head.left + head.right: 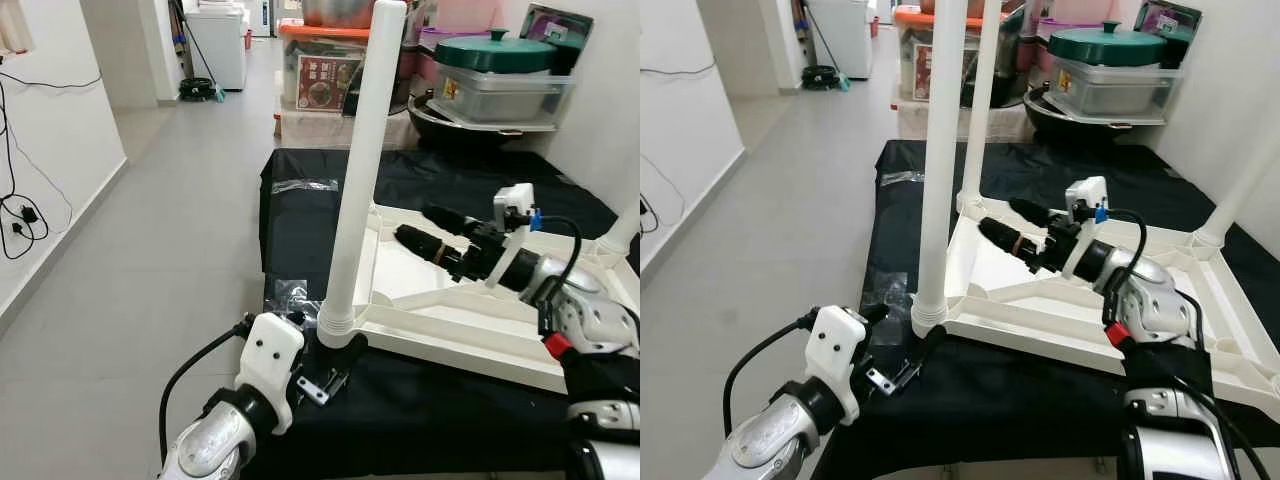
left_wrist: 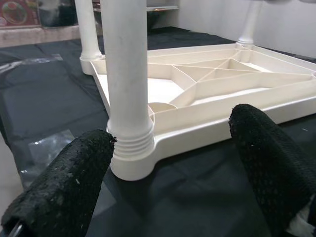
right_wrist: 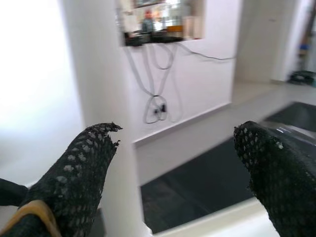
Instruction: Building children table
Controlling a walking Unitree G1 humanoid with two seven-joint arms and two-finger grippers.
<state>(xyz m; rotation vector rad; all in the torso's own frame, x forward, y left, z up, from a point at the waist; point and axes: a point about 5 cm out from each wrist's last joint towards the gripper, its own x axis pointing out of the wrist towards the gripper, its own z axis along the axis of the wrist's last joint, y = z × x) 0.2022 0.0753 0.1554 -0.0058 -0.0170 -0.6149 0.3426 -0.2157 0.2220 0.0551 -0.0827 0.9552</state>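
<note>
**Upturned white plastic table on a black-draped bench, both hands open beside its legs**

Closest to you, at the bottom of the head view, is your left arm: a rounded silver forearm with a boxy white wrist housing and a black cable looping off it. Its left hand sits low at the near corner of the table, fingers apart. In the left wrist view the two fingers look thick, black and coarsely knitted, standing on either side of the near leg without touching it.

The children's table lies upside down on a bench covered with black cloth. It is smooth, off-white moulded plastic; its underside shows a raised rim and thin ribs forming triangular cells. The near leg is a plain round tube standing upright, with a ringed, threaded-looking collar where it meets the corner socket. More legs stand at other corners.

Your right hand reaches over the table's underside, fingers spread, holding nothing. A small metal bracket is part of the left hand; on the cloth near the corner lies crinkled clear plastic wrap.

Behind the bench are stacked plastic storage bins and a green-lidded pot.
</note>
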